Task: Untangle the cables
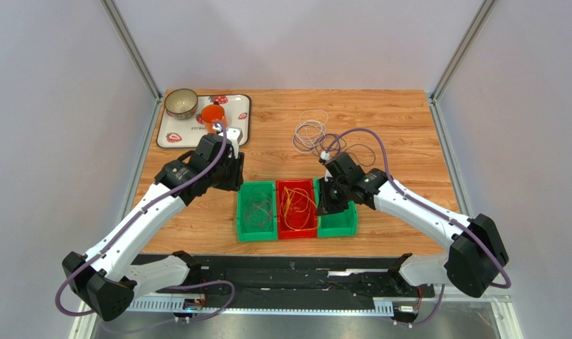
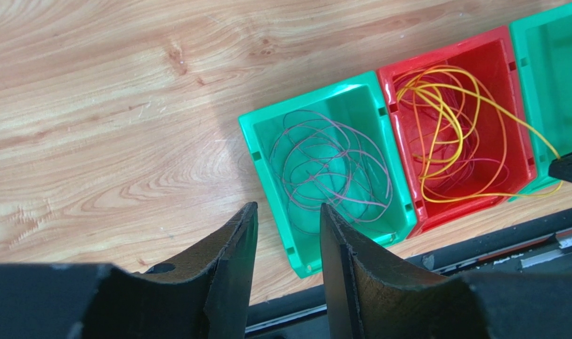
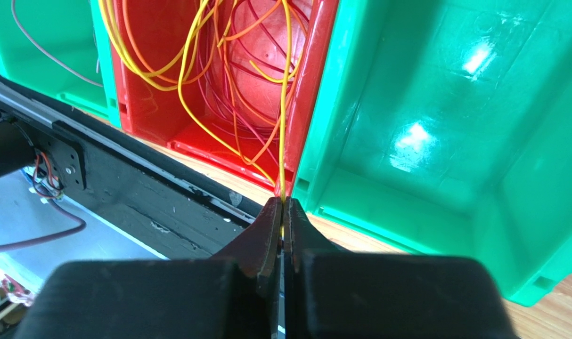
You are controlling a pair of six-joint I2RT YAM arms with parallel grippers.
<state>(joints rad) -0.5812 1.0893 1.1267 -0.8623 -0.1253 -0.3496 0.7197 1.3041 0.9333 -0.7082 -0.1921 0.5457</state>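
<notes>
Three bins stand in a row near the front edge. The left green bin (image 1: pixel 257 224) holds purple-grey cables (image 2: pixel 335 166). The red bin (image 1: pixel 296 229) holds yellow-orange cables (image 2: pixel 444 106) with dark red ones under them (image 3: pixel 246 85). The right green bin (image 1: pixel 342 224) looks empty in the right wrist view (image 3: pixel 437 127). A loose bunch of white-grey cables (image 1: pixel 311 131) lies on the table behind the bins. My right gripper (image 1: pixel 329 205) is over the wall between the red and right green bins, shut on a yellow cable (image 3: pixel 284 141) that runs up out of the red bin. My left gripper (image 2: pixel 289 208) is open and empty, beside the left green bin's outer corner.
A white tray (image 1: pixel 236 134) at the back left carries a bowl (image 1: pixel 181 103) and an orange cup (image 1: pixel 213 115). A black rail (image 1: pixel 296 265) runs along the near edge just in front of the bins. Grey walls enclose the table on three sides.
</notes>
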